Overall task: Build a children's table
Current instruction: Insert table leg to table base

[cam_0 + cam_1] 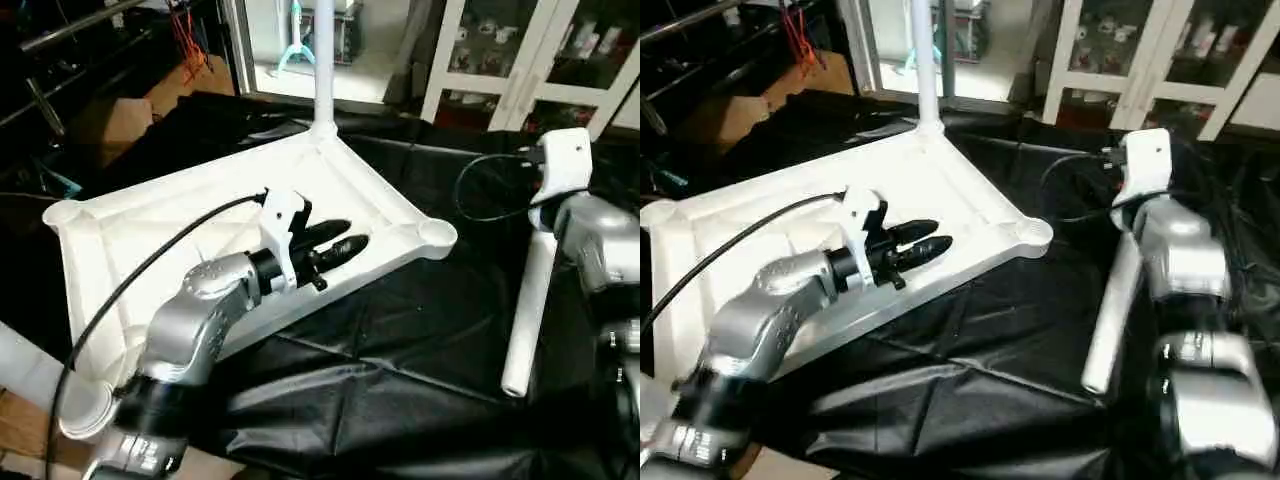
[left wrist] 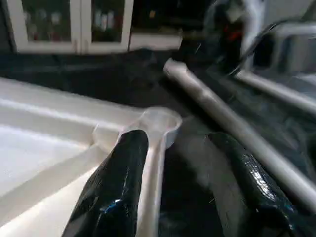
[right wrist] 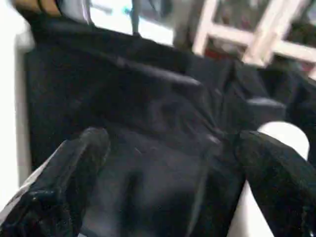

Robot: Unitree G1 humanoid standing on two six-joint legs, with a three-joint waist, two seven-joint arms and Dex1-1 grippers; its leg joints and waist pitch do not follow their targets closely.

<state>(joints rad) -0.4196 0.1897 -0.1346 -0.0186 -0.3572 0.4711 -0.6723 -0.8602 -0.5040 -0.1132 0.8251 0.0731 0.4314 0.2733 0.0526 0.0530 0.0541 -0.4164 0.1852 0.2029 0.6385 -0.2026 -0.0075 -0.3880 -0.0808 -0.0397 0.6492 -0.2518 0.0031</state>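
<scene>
Now, operator, you have the tabletop as your landmark; each line below is placed from it.

Tabletop point(image 1: 150, 225): white plastic, lying underside up on the black cloth point(image 1: 400, 340), ribs facing you, with round sockets at its corners.

Fitted leg point(image 1: 324, 60): you see one white leg standing upright in the tabletop's far corner socket, rising out of the top of the head views.

Loose leg point(image 1: 530, 305): it lies flat on the cloth to the right of the tabletop, well apart from it, running from near your right arm's wrist down toward the robot.

Empty socket point(image 1: 437, 234): the tabletop's right corner, nearest the loose leg, holds nothing.

Left gripper point(image 1: 335, 243): you have it hovering over the tabletop's ribbed underside, pointing toward that empty right socket. Its two black fingers point(image 2: 116, 192) stand apart with nothing between them; in the left wrist view the tabletop's rim runs under the gap.

Right gripper point(image 3: 173, 187): off the tabletop's right side, over the cloth by the loose leg's far end. Its fingers are spread wide and grip nothing; one finger point(image 3: 279, 173) sits just beside the leg's white end, and you cannot tell whether they touch.

Cabinets point(image 1: 520, 60): white glass-fronted units stand beyond the tabletop's far edge.
</scene>
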